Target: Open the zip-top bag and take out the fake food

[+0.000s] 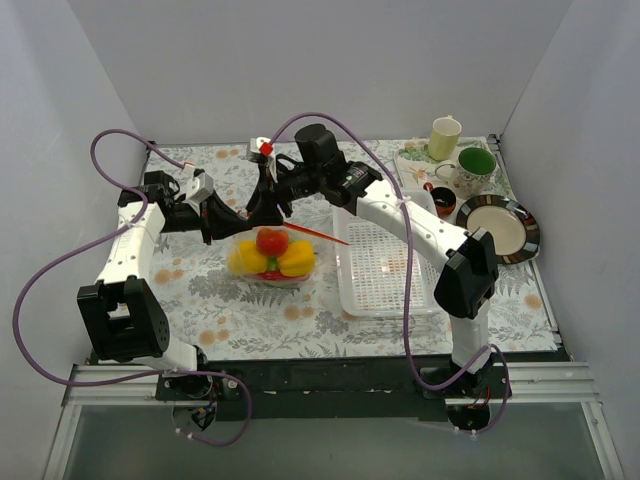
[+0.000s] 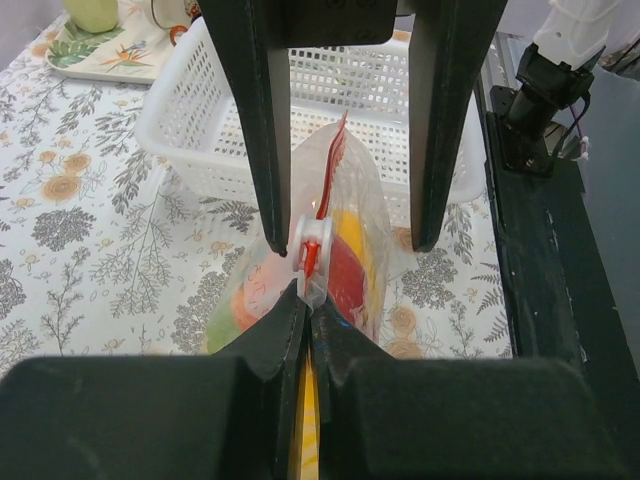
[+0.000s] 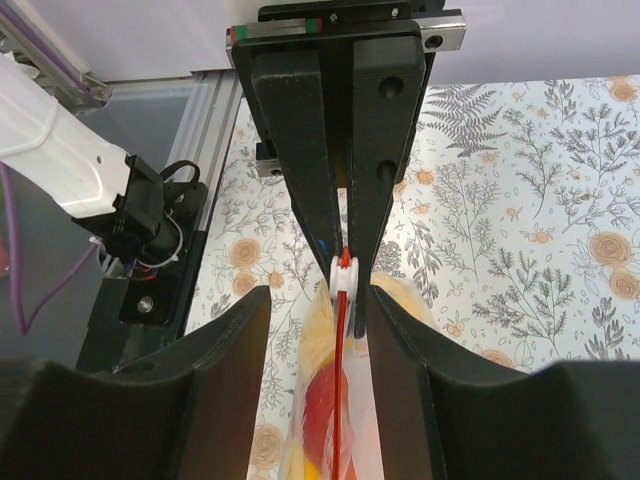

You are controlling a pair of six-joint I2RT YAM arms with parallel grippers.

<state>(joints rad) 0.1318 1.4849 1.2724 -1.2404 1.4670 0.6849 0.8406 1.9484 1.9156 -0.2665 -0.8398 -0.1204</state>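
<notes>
The step in hand is opening the bag: nothing is out yet, and the fake food [image 1: 272,255] sits inside the zip-top bag [image 2: 345,180], which hangs above the flowered table [image 2: 90,250]. The left gripper [image 2: 305,300] is clenched on the bag's top edge right at the white slider [image 2: 312,238]. Whether it pinches the slider itself or the plastic just under it is hard to tell from the wrist views. The right gripper [image 3: 318,300] is released. Its fingers stand apart on either side of the bag's upper edge, and the slider sits between them and just ahead of their tips. The red zip strip [image 1: 322,235] runs away from the left gripper toward the white basket [image 2: 180,130] beyond. The next move probably calls for the right gripper to close on the lip or the slider while the left holds firm. The two would then draw apart along the strip so the mouth parts.
</notes>
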